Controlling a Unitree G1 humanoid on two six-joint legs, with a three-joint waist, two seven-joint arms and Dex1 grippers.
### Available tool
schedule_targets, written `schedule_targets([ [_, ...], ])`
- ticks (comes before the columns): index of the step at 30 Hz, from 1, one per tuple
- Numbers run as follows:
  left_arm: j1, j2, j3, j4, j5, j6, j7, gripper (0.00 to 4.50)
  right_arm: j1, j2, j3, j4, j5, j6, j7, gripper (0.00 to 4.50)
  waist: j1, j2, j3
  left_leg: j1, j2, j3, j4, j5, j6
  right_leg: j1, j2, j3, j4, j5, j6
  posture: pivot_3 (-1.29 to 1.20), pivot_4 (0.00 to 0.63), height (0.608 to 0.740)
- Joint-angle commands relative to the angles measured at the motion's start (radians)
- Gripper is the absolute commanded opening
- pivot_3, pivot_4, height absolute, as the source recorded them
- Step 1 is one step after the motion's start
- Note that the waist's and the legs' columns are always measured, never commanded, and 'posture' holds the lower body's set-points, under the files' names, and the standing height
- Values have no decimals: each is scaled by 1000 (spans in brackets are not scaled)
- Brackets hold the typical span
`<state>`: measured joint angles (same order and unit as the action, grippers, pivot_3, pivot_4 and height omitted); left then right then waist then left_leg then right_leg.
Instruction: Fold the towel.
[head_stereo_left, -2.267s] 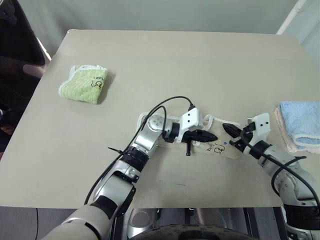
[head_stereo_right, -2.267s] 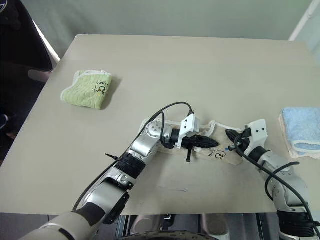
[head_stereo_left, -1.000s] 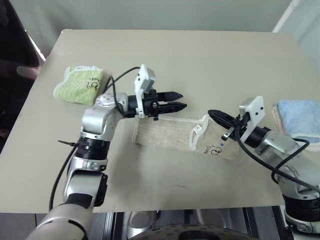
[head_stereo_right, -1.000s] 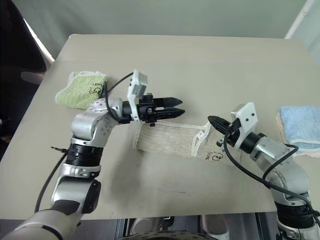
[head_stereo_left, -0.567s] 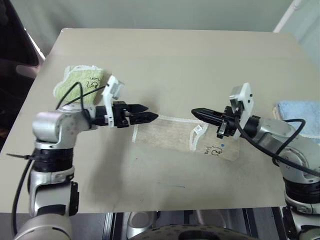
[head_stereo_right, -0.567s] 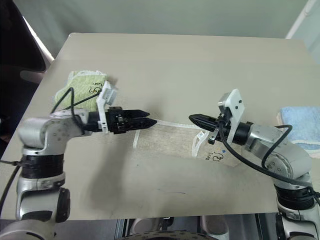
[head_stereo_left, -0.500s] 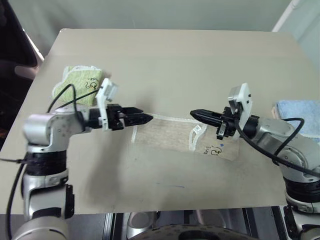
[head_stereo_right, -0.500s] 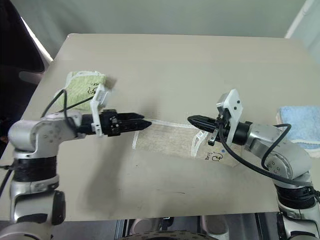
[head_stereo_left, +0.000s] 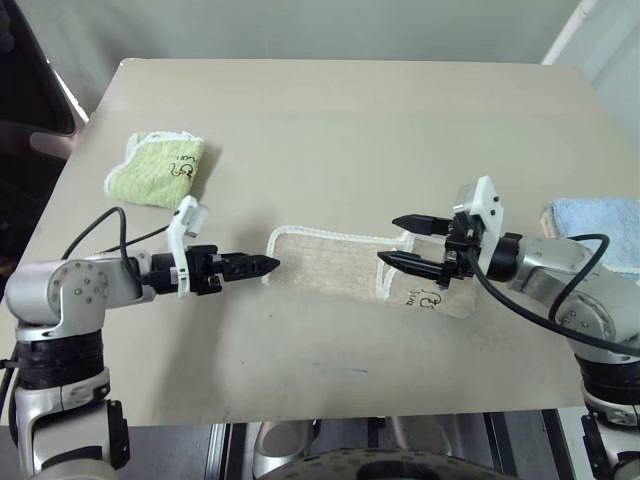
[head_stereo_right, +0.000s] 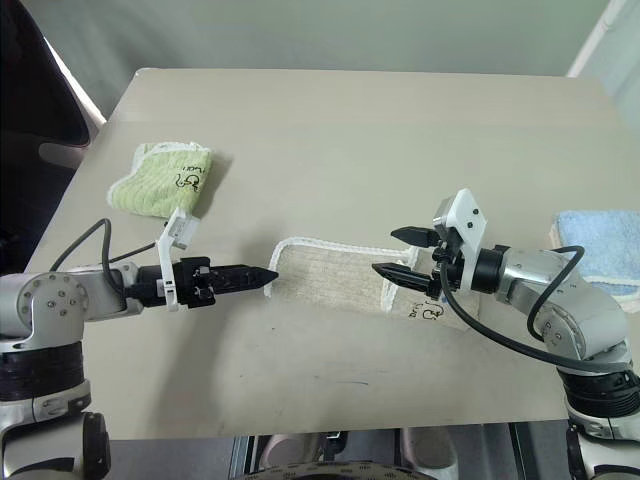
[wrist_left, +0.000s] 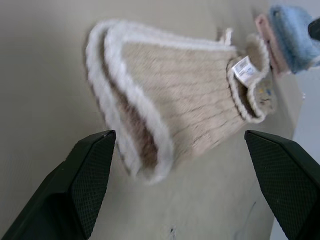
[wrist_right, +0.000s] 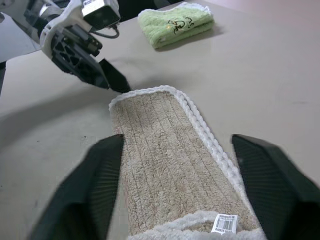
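Beige towel (head_stereo_left: 340, 262) flat between both parted grippers.

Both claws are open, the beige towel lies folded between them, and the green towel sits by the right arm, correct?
Not quite: the green towel sits on the left arm's side, as the left eye view shows. Both the left claw and right claw are open, with the beige towel folded between them.

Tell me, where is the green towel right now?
The green towel lies folded at the table's far left in the head views, beyond the left gripper and apart from the beige towel.
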<state>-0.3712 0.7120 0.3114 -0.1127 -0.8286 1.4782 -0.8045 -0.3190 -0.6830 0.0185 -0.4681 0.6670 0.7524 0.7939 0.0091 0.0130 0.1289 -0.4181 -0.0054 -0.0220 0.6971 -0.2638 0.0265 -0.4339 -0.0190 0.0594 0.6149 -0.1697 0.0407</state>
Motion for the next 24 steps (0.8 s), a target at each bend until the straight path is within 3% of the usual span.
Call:
schedule_targets([
  [1, -20, -17, 58, 5, -49, 77, 29, 4500, 4, 2, -19, -11, -9, -21, -8, 3536, 0, 0, 0, 0, 0, 0, 0, 0, 0, 0, 0, 0, 0, 0, 0, 0, 150, 733],
  [14, 80, -14, 94, 103, -385, 136, 279, 4500, 26, 38, -13, -11, -28, -22, -59, 3536, -2, 0, 0, 2, 0, 0, 0, 1, -2, 0, 1, 0, 2, 1, -1, 0, 150, 733],
  [24, 119, -69, 112, 107, -522, 136, 468, 4500, 63, 54, -21, -29, -54, -30, -79, 3536, 3, 0, 0, 7, -1, 0, 0, 1, -3, 4, 1, 1, 3, 1, -1, 0, 150, 733],
])
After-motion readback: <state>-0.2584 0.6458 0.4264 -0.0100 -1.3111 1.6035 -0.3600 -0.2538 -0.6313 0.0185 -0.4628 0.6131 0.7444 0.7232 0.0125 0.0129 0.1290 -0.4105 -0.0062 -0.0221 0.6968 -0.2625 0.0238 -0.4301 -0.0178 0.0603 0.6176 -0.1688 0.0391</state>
